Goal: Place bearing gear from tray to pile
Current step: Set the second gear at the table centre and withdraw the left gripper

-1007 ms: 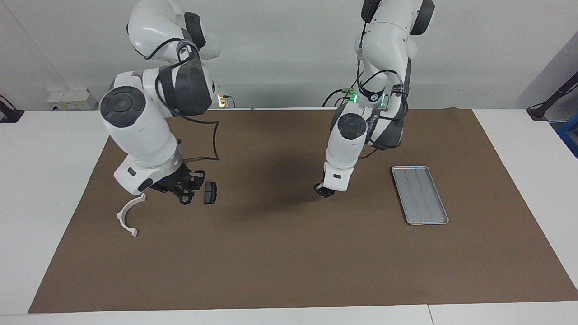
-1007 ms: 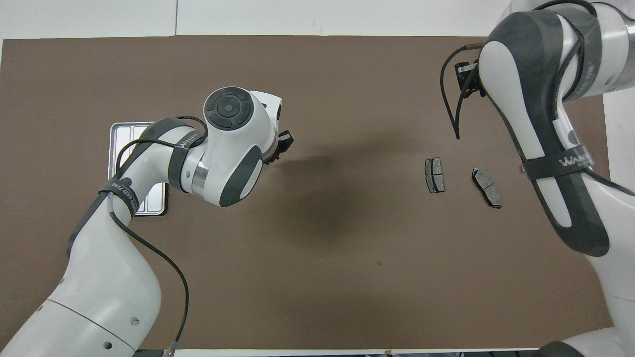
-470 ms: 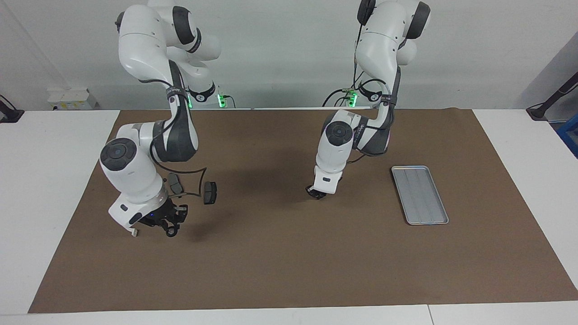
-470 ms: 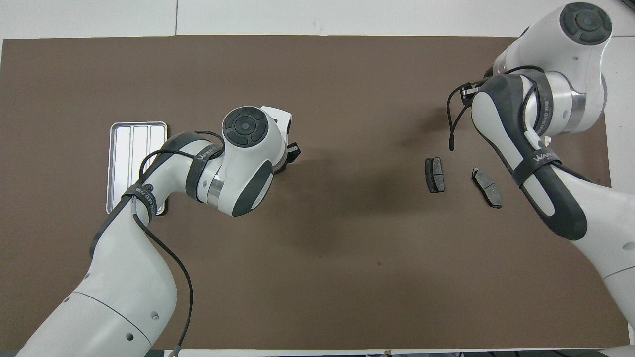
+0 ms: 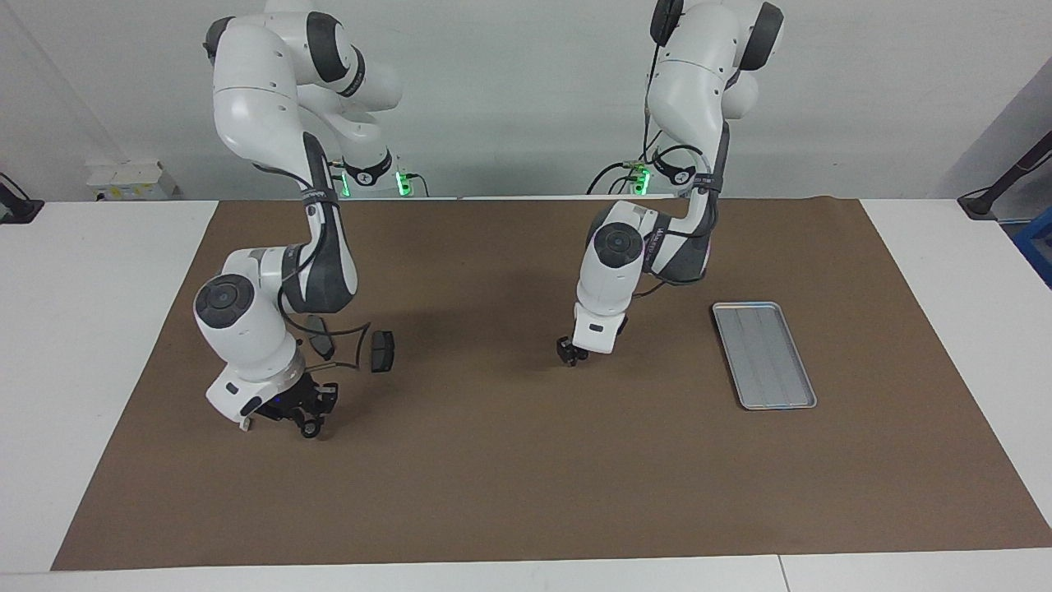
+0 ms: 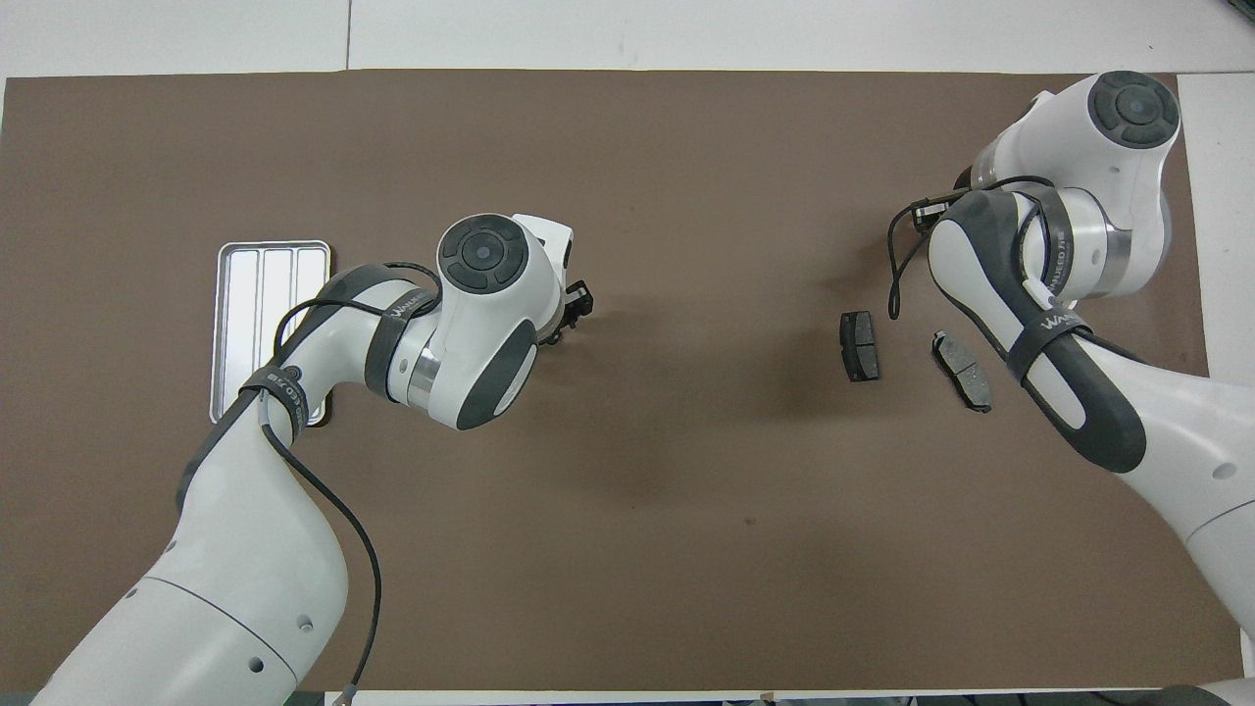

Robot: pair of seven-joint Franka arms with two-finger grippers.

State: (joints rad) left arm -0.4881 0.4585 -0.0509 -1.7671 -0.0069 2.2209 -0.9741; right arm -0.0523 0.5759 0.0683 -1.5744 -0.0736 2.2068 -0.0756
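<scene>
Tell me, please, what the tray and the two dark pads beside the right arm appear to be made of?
The tray looks like bare metal, perhaps aluminium: silver-grey, dull sheen, pressed lengthwise ribs. The brake pads look like matte dark-grey friction material with a centre groove; the backing is not discernible.

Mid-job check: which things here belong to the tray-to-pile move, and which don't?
Job: silver tray; pile's two brake pads, white bracket; left pincer over mid-mat; right pincer lowering a held part beside the bracket.
Not the job: brown mat. No bearing gear visible.

Ribbed silver-grey rectangular metal tray [image 5: 764,355]; two dark grey brake-pad-like pieces [image 6: 860,345]; brown rectangular mat [image 5: 526,477] on white counter [image 5: 82,329].
</scene>
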